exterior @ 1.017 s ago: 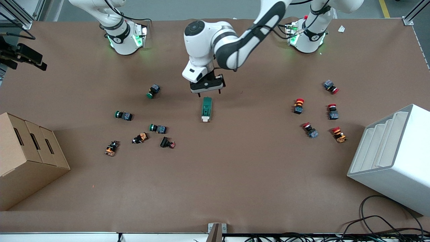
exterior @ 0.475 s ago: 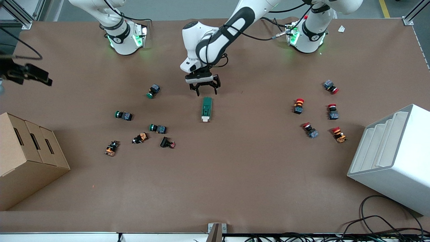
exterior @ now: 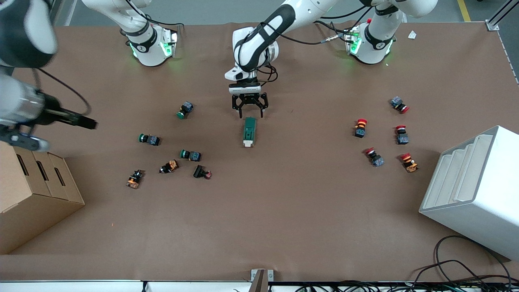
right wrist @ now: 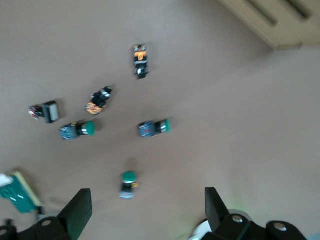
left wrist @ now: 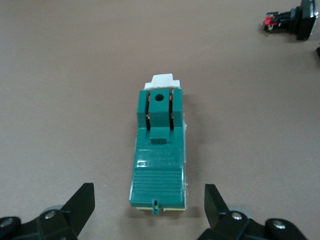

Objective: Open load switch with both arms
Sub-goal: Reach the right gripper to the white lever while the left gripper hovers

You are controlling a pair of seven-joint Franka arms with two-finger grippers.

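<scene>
The load switch (exterior: pixel 249 132) is a dark-green oblong block lying flat mid-table, its white lever (exterior: pixel 247 143) at the end nearer the front camera. My left gripper (exterior: pixel 249 108) hangs open just above the table at the switch's other end. In the left wrist view its two black fingers straddle the ribbed end of the load switch (left wrist: pixel 160 150) without touching it, and the white lever (left wrist: pixel 162 80) points away. My right gripper (right wrist: pixel 146 197) is open and empty, high over the green push buttons (right wrist: pixel 129 182). The load switch (right wrist: pixel 17 192) shows at that view's edge.
Green, orange and black push buttons (exterior: pixel 190 154) lie scattered toward the right arm's end, red ones (exterior: pixel 360 127) toward the left arm's end. A cardboard box (exterior: pixel 32 190) and a white stepped bin (exterior: pixel 474 190) stand at the table's two ends. Cables (exterior: pixel 458 271) trail along the near edge.
The left gripper has come down and closer to the switch's end, its wrist turned square to it. The right arm has swung into the front view at its end of the table.
</scene>
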